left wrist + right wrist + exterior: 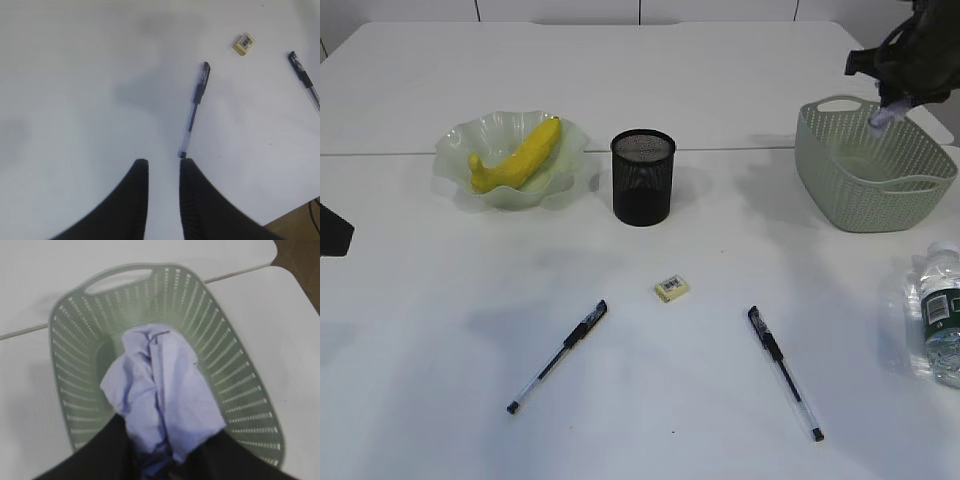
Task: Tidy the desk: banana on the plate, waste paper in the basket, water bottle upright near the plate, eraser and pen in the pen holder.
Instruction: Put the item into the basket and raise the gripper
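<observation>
Green perforated basket (225, 390) on white table (35, 390), handle slot at its far rim. Crumpled pale lavender waste paper (160, 390) sits over the basket's interior, its lower end between the right gripper's (160, 465) dark fingers (100, 455) at the near rim. Whether the paper touches the basket floor is unclear.

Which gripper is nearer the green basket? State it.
Right. The right gripper hangs over the green basket, crumpled paper between its fingers. The left gripper is far across the table, beside a pen.
</observation>
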You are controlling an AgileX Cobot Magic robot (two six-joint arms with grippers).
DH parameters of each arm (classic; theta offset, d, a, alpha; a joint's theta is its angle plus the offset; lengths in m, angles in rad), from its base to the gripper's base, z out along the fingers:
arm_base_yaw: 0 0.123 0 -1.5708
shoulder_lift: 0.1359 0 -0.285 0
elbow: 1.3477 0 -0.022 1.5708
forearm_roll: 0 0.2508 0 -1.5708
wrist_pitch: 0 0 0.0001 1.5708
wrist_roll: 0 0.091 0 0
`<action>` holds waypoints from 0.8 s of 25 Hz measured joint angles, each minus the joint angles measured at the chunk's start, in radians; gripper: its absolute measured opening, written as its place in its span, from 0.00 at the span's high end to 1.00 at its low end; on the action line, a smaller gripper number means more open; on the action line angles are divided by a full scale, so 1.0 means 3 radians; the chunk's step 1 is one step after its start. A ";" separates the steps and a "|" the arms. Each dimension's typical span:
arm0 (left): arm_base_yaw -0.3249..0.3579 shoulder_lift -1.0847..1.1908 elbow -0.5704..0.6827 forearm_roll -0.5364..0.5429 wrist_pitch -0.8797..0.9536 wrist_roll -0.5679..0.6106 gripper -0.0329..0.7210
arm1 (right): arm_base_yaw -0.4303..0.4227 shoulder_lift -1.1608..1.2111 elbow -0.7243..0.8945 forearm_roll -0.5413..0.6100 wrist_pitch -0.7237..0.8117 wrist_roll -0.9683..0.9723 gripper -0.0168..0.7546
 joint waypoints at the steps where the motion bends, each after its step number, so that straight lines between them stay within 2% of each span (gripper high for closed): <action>1: 0.0000 0.0000 0.0000 0.0000 0.0000 0.0000 0.76 | -0.0004 0.0034 -0.0005 0.0000 -0.0001 0.0000 0.71; 8: 0.0000 0.0007 0.0000 -0.0014 0.0000 0.0000 0.76 | -0.0007 0.0151 -0.0022 0.0000 -0.0061 0.0000 0.49; 17: 0.0000 0.0007 0.0000 -0.0019 0.0033 0.0000 0.76 | -0.0012 0.0151 -0.0060 0.0000 -0.0008 0.0050 0.33; 20: 0.0000 0.0007 0.0000 -0.0019 0.0090 0.0000 0.76 | -0.0012 0.0151 -0.0088 0.0000 0.0088 0.0056 0.31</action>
